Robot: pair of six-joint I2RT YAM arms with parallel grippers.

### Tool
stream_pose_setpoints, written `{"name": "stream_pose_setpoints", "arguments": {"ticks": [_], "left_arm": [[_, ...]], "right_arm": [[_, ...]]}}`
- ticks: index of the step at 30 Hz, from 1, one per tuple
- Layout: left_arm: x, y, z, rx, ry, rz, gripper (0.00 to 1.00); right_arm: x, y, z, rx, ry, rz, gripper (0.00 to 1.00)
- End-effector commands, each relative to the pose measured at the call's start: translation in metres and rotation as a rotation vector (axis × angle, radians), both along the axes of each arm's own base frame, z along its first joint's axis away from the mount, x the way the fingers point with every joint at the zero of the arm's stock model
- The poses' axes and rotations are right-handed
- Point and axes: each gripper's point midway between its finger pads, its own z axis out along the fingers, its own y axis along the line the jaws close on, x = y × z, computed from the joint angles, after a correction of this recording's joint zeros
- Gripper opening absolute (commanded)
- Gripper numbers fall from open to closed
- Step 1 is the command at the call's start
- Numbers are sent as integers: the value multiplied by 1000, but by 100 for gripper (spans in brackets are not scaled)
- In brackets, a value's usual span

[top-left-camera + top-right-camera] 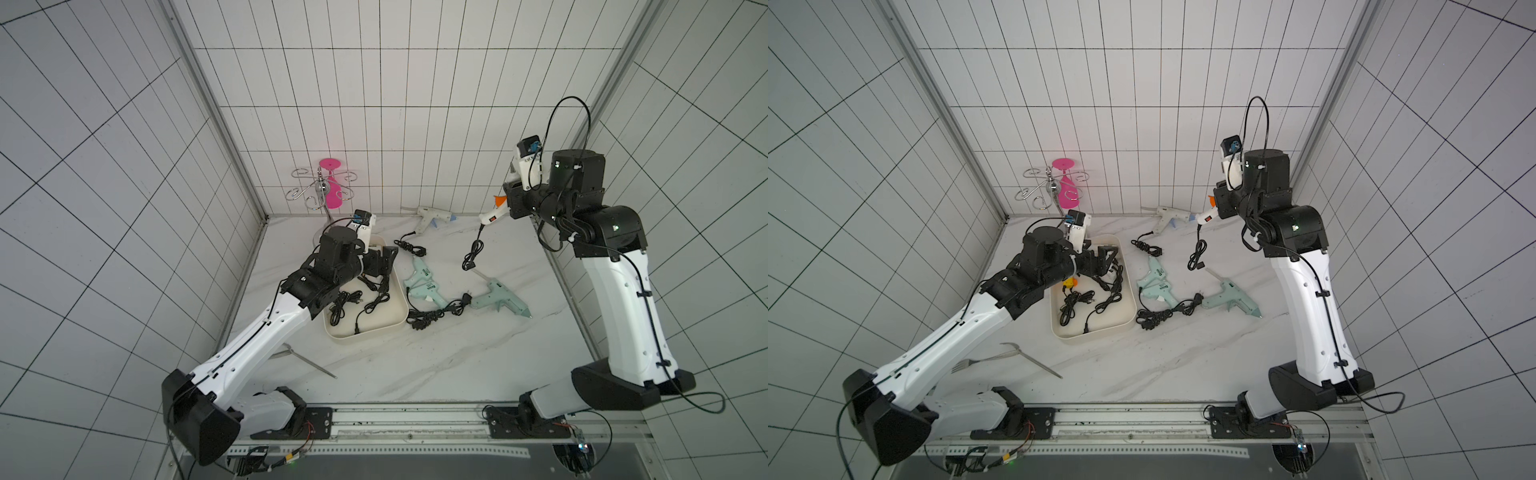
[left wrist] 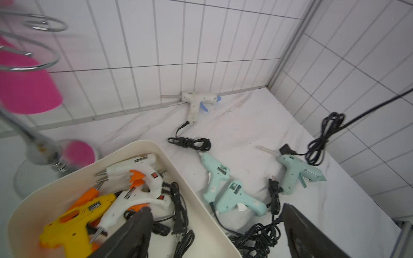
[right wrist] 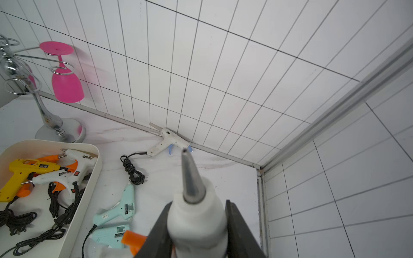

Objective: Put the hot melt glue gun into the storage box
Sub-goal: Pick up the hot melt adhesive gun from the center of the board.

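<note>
Enclosure: three walls (image 1: pixel 332 104) of white rectangular tile with dark grout, joined at the back corners by aluminium posts (image 1: pixel 216 104). An aluminium rail (image 1: pixel 407 415) along the front edge carries both arm bases. The desk (image 1: pixel 457 365) has a white, marble-veined surface with faint streaks. The storage box (image 1: pixel 370 336) sits at the back left of the desk and holds a yellow glue gun (image 2: pixel 73 223), several white guns with orange triggers, and coiled black cords. The left gripper (image 2: pixel 216 208) hangs over the far end of the box, jaws wide apart with nothing between them. The right gripper (image 3: pixel 199 204) is raised near the back right corner, jaws clamped on the barrel of a white hot melt glue gun (image 1: pixel 492 216) with an orange trigger. This gun is off the desk and well apart from the box, with its black cord (image 1: pixel 471 253) hanging down. On the open desk, two teal glue guns (image 1: pixel 424 286) lie touching just beside the box and a third teal gun (image 1: pixel 503 301) lies further right, their cords tangled between them. A white gun with a blue trigger (image 1: pixel 432 216) rests against the back wall. A chrome rack (image 1: pixel 318 189) behind the box holds an inverted pink goblet (image 1: pixel 332 187). A metal utensil (image 1: pixel 1034 363) lies near the left arm.
</note>
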Motion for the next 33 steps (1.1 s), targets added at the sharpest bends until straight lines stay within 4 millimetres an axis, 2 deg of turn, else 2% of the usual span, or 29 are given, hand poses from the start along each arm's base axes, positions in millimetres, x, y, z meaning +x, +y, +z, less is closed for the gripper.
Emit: {"name": "stream_pose_setpoints", "arguments": {"ticks": [1, 7, 10, 12, 17, 22, 24, 29, 33], "left_arm": [[6, 75, -10, 48, 44, 300, 91], [1, 155, -32, 32, 120, 554, 91], [-5, 181, -42, 38, 147, 633, 91], [-7, 191, -47, 44, 157, 651, 91], [-9, 194, -57, 72, 173, 648, 92], [-9, 193, -74, 99, 215, 633, 92], [-10, 193, -78, 102, 229, 630, 92], [-12, 198, -76, 114, 220, 654, 92], [-12, 198, -79, 116, 230, 654, 91]], "right_arm": [[-3, 54, -10, -43, 30, 205, 14], [-15, 132, -17, -79, 32, 427, 13], [-25, 169, -30, -106, 41, 517, 13], [-34, 193, -38, -121, 48, 568, 13], [-47, 238, -75, -170, 108, 656, 13], [-55, 256, -95, -229, 119, 671, 12], [-54, 256, -88, -245, 83, 643, 11], [-68, 246, -21, -191, -115, 616, 10], [-74, 238, 3, -223, -204, 585, 11]]}}
